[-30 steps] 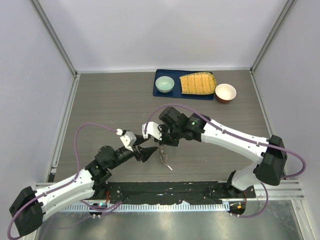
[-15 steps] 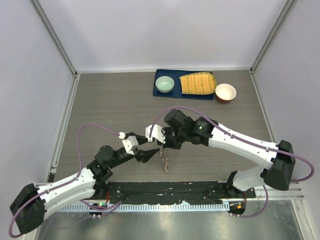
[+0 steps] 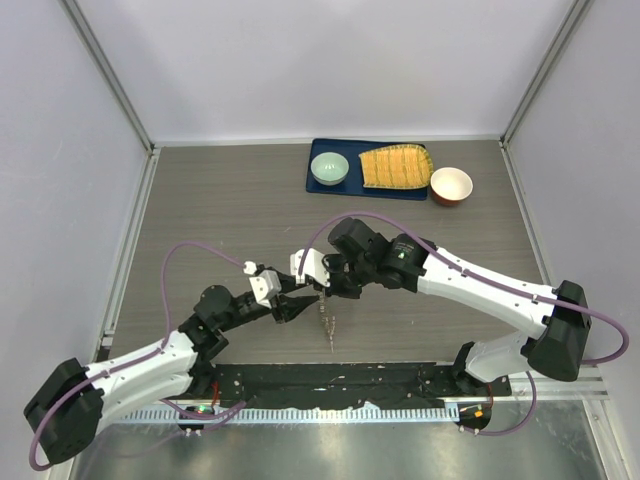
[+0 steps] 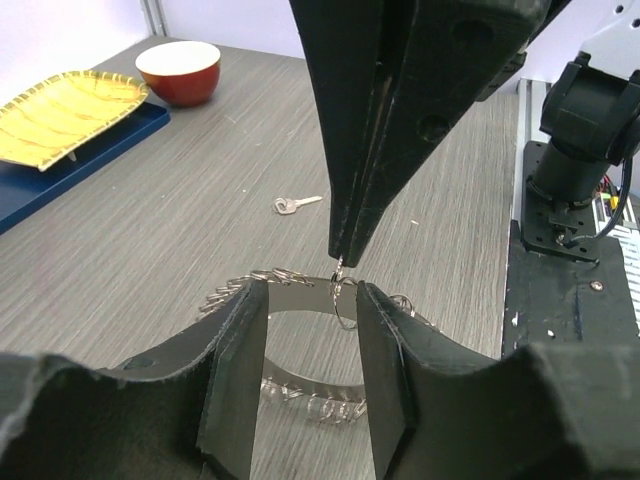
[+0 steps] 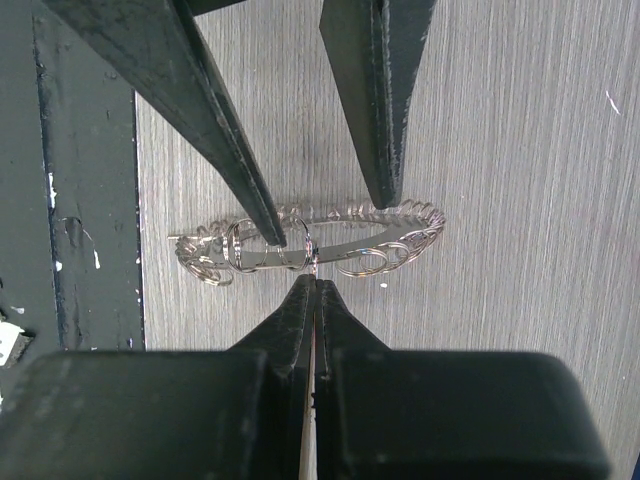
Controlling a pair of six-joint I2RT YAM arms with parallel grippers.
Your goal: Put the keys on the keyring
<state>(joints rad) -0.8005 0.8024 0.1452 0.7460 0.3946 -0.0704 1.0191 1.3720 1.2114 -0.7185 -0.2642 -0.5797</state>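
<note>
Right hand (image 4: 340, 256) pinched shut on a keyring (image 5: 350, 242) loop, left hand (image 4: 310, 300) apart straddling the rim; key (image 4: 297, 204) lies loose on table (image 4: 450, 150) beyond, crosswise, nearer the right arm.

At the far side of my worktop (image 3: 220, 220) sits a blue tray (image 3: 318, 186). On its left part I see a pale green bowl (image 3: 329, 168), and beside that a yellow ribbed plate (image 3: 396, 166) fills the rest. A red bowl (image 3: 451, 186), white inside, stands on the wood just right of the tray. A black strip (image 3: 340, 378) runs along the near edge.
</note>
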